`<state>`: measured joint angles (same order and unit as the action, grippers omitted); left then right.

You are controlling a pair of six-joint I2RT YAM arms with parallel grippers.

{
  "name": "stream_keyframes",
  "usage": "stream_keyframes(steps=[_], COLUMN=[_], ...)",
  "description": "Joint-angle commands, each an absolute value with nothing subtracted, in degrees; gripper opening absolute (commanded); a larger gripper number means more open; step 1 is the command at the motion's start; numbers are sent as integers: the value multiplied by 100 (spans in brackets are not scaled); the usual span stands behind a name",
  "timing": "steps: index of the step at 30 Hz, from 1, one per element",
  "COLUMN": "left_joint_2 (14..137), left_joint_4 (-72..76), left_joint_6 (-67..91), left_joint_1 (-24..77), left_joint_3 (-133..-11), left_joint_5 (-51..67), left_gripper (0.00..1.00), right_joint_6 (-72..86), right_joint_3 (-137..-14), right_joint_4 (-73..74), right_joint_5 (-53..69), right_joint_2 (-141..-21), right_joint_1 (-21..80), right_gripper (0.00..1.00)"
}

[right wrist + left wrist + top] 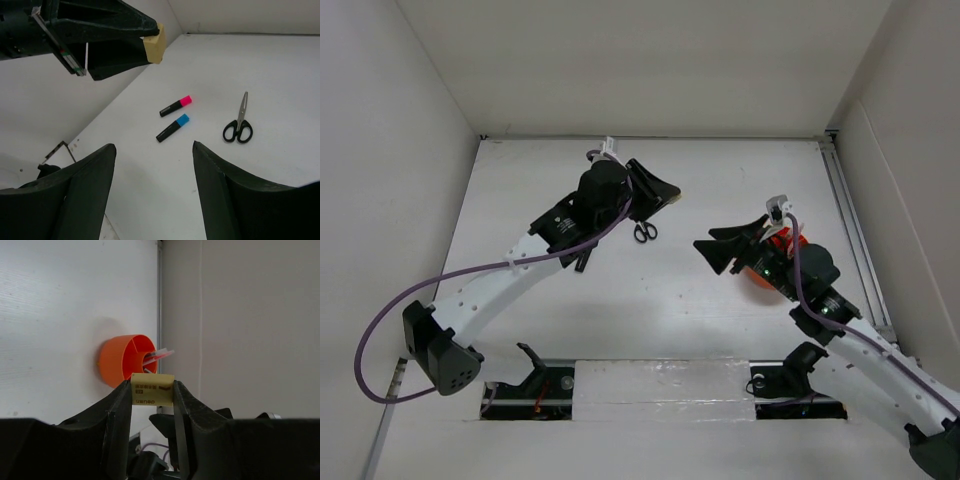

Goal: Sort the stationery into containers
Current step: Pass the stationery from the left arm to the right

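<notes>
The left gripper (152,392) pinches the tan eraser (154,42), held off the table (250,65), likely for carrying to the orange cup (122,365) (pens (159,356) already poke from it); the right gripper (153,146) hangs spread and empty.

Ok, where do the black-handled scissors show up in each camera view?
Top external: the scissors lie on the table near mid-frame, just below the left gripper.
Left wrist: not in it.
Right wrist: right of centre, blades pointing up-frame, to the right of the blue-capped marker.
Shared landmark: the left gripper clamping the tan eraser, seen in all three views.
</notes>
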<state>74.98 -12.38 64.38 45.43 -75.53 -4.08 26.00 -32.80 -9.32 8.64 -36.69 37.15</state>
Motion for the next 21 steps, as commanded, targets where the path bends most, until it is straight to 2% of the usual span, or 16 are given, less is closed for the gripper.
stream_keyframes(steps=[1,7,18,21], left_joint_2=[7269,7269,7269,7269], left_joint_4=[-668,-492,-554,-633], left_joint_6=[6732,6732,6627,6565], left_joint_1=[4553,4553,4553,4553], left_joint_3=[-7453,-7295,-7225,-7277], left_joint_5=[9,202,247,194], left_gripper=[0,0,0,0], right_joint_6=[2847,2778,2549,2549], right_joint_3=[-3252,-3462,-4077,-4131], right_joint_4=[-2627,-3059,-3225,-3226], right_joint_5=[1047,581,80,-148], right_joint_2=[-3989,-4737,-5440,-5555], right_joint_1=[3744,3911,4122,4174], right_gripper=[68,68,61,56])
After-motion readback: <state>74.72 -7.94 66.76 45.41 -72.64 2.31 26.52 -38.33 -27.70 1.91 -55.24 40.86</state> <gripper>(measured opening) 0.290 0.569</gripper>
